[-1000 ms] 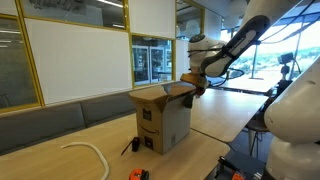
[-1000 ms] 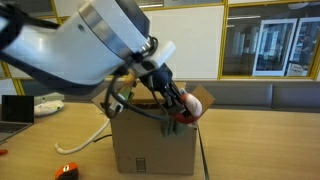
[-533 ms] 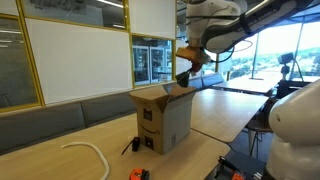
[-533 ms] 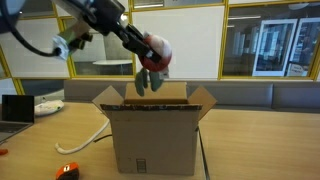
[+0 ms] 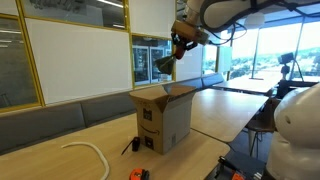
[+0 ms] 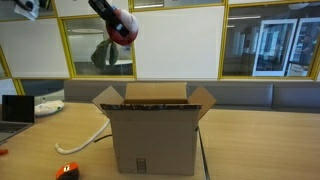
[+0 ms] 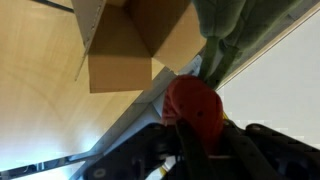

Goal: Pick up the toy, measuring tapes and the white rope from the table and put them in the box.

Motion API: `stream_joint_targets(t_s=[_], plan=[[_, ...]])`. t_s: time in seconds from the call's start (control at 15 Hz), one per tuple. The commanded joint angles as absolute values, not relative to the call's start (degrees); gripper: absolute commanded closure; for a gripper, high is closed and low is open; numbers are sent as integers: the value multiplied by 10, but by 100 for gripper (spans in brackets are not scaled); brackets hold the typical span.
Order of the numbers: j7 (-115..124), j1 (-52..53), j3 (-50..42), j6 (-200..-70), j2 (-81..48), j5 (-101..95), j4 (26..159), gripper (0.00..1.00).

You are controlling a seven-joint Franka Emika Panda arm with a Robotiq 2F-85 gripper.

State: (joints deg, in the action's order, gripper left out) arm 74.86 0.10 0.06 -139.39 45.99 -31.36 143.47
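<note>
In an exterior view, the gripper [image 5: 180, 38] hangs high over the table [image 5: 215, 118], clenched on the red and green toy [image 5: 165, 63]. The toy dangles in the air well above the open box [image 5: 163, 118]. The white rope [image 5: 92, 152] curls on the table left of the box. An orange measuring tape [image 5: 137, 174] sits near the front edge, and neither has gone in yet.

In an exterior view that faces the box [image 6: 155, 135] head-on, the toy [image 6: 104, 53] hangs up and to the left of the opening, not over it. The rope [image 6: 95, 137] and tape [image 6: 68, 171] lie low on the left. To do this step well, the arm should likely carry the toy rightward until it is over the middle of the opening. It should then come down between the raised flaps [image 6: 203, 99] before the fingers part (a limp toy swings, so a slow descent should keep it off the rims).

In the wrist view, the box [image 7: 125, 50] lies at the upper left with its flaps spread, and the toy [image 7: 232, 40] fills the upper right. A red rounded shape [image 7: 195, 105] sits at the fingers, and it belongs to the toy. The fingers are mostly hidden, so the grasp is judged from the toy hanging beneath them. Centring the opening in this view would be a fair cue for letting go.
</note>
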Motion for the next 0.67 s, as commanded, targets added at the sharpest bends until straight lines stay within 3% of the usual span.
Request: stream_joint_targets(t_s=[0.0, 0.6], plan=[[655, -18, -22, -1487, 380, -222, 1414, 87], [434, -33, -56, -1480, 147, 23, 1360, 87]])
